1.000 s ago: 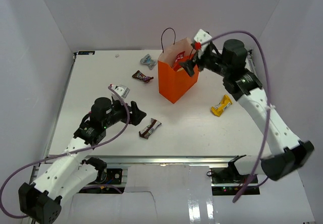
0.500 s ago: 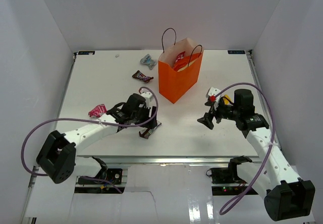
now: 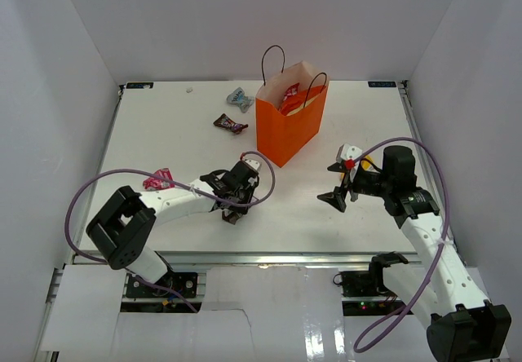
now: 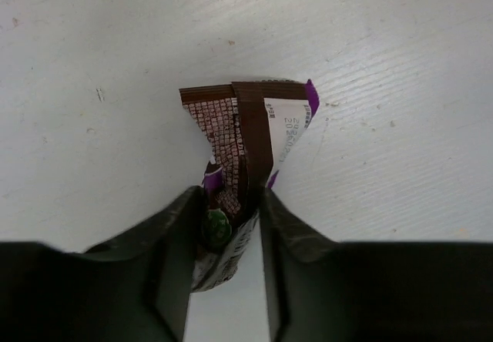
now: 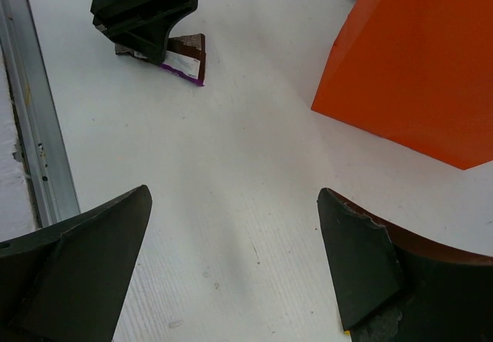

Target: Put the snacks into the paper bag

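The orange paper bag (image 3: 287,134) stands upright at the back middle, with a red chip bag (image 3: 292,94) showing inside it. A small brown candy bar (image 4: 250,126) lies on the table in front of the bag. My left gripper (image 4: 227,219) is shut on its near end, and the wrapper is crumpled between the fingers. In the top view that gripper (image 3: 236,207) is low over the bar. My right gripper (image 3: 336,187) hovers open and holds nothing, to the right of the bag (image 5: 416,65). A yellow packet (image 3: 367,164) peeks out behind the right wrist.
A second brown candy bar (image 3: 230,123) and a silvery-blue wrapper (image 3: 238,98) lie left of the bag near the back. A pink packet (image 3: 157,179) lies at the left beside the left arm. A metal rail (image 5: 31,126) runs along the table's near edge.
My left arm reached right onto the candy bar and its jaws closed on it. The right arm came away from the bag top down to hover well above the table and stayed open.
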{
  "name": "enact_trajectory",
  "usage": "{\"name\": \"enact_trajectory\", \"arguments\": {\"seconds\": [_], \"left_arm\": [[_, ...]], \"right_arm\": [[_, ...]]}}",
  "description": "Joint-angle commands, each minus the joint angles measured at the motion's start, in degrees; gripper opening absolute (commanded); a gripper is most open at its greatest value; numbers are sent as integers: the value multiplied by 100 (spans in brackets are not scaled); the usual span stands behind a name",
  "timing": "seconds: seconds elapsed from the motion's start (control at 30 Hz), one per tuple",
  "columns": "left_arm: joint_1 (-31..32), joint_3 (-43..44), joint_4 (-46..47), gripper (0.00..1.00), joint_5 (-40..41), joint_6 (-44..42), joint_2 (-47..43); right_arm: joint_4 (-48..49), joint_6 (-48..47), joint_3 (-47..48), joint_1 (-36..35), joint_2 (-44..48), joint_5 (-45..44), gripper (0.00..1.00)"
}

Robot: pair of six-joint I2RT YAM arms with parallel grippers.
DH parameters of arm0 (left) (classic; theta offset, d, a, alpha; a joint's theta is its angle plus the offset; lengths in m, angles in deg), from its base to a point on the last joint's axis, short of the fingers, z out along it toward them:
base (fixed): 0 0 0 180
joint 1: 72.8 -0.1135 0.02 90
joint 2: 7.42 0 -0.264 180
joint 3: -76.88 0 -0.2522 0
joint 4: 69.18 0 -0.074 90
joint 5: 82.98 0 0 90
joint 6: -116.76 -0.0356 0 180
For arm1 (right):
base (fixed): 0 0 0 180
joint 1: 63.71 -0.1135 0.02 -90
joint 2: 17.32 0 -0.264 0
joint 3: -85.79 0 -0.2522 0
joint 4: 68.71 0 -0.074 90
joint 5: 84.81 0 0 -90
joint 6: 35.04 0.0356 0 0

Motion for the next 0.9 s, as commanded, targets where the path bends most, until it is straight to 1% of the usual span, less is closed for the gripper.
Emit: {"name": "enact_trajectory", "arguments": {"seconds": [0.0,0.03,0.17,0.2,0.3,0.37,0.4,0.43,0.47,0.5,0.53,0.63,0.67,0.73,0.77,0.87], "left_arm": [[93,163,-95,40,303,25,-16],[102,172,-86,31,303,34,-60],[102,251,-95,22,277,17,-586],[111,286,-113,20,260,-1,-883],[111,566,-174,18,216,-97,-1342],[102,988,-201,18,285,-176,-1685],[102,1181,-201,17,303,-290,-1738],[94,1626,-201,17,373,-361,-1774],[76,1883,-192,17,408,-431,-1730],[59,2147,-183,17,426,-519,-1669],[15,2732,-174,17,461,-702,-1425],[-47,3632,-78,17,470,-1054,-932],[-91,4226,-43,17,462,-1134,-521],[-178,4845,-7,17,383,-1310,-62],[-205,5431,-25,17,330,-1354,418],[-284,6269,-60,17,251,-1539,1115]], "right_arm": [[164,10,46,35,149,152,94],[164,18,38,44,167,160,94],[164,45,29,87,211,178,94],[164,45,29,88,202,178,94],[164,45,11,105,202,169,94],[164,45,20,114,194,134,94],[164,45,11,114,194,99,94],[172,45,11,114,185,82,94],[172,45,11,114,185,55,94],[172,45,11,123,185,38,94],[172,45,20,131,185,11,94],[190,36,11,166,220,-59,94],[190,36,11,184,220,-77,94],[190,36,11,219,220,-68,94],[190,36,3,237,229,-51,94],[199,45,3,272,229,-42,94]]}}
